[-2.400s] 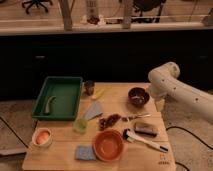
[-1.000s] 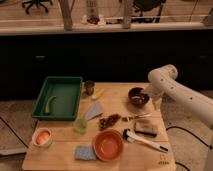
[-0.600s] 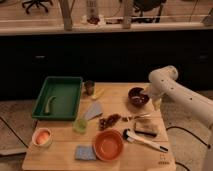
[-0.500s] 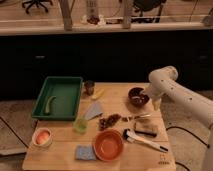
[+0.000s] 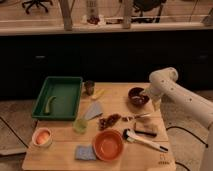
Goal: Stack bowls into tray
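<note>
Bowls are the job here, and neither one sits in the tray yet; both rest on the wooden table (image 5: 65,150). At its far left corner lies the green tray (image 5: 70,82), holding only a small yellow-green item (image 5: 50,104) on its floor. The white robot arm (image 5: 172,92) reaches in from the right.

The orange bowl (image 5: 108,145) stands near the front edge, well apart from the tray. The maroon bowl (image 5: 136,96) is at the right rear, and the gripper (image 5: 146,95) hangs just at its right rim with its jaws spread wide, gripping nothing as far as can be seen.

I judge the step in hand to be the approach to the maroon bowl. The next move calls for settling over its rim, pinching it, lifting clear, then carrying it across to the tray.

That path crosses the dark metal cup (image 5: 89,87) just beside the tray's right wall, a grey-blue cloth (image 5: 93,111) and a green translucent cup (image 5: 79,125). Brown scraps (image 5: 109,121), a white-handled brush (image 5: 145,141), a blue sponge (image 5: 85,152) and a small dish with orange contents (image 5: 42,137) lie lower down, nearer the orange bowl. A low carry could knock the metal cup.
</note>
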Controlling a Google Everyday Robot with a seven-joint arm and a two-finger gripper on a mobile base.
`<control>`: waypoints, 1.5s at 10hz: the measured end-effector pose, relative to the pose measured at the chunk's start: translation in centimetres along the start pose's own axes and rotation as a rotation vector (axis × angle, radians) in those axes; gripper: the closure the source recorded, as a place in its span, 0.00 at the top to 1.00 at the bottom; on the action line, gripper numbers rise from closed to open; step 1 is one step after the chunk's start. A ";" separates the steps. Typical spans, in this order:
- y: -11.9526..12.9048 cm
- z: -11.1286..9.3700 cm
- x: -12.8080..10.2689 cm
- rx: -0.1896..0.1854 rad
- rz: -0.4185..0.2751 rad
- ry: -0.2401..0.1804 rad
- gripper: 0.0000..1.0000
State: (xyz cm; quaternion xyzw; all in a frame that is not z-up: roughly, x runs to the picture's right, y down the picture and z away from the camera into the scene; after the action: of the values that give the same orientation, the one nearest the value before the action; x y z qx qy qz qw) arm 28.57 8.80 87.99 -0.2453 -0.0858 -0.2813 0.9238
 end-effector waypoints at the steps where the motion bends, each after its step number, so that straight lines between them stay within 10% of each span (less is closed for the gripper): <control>1: 0.0 0.2 0.0 0.000 -0.006 -0.004 0.80; 8: -0.2 1.1 -0.1 0.010 -0.045 -0.025 0.77; 15: -0.2 1.5 0.1 0.010 -0.061 -0.038 0.17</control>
State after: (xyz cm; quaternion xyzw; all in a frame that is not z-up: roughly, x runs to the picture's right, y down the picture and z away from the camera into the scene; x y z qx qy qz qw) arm 28.50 9.34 89.37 -0.2434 -0.1122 -0.3043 0.9141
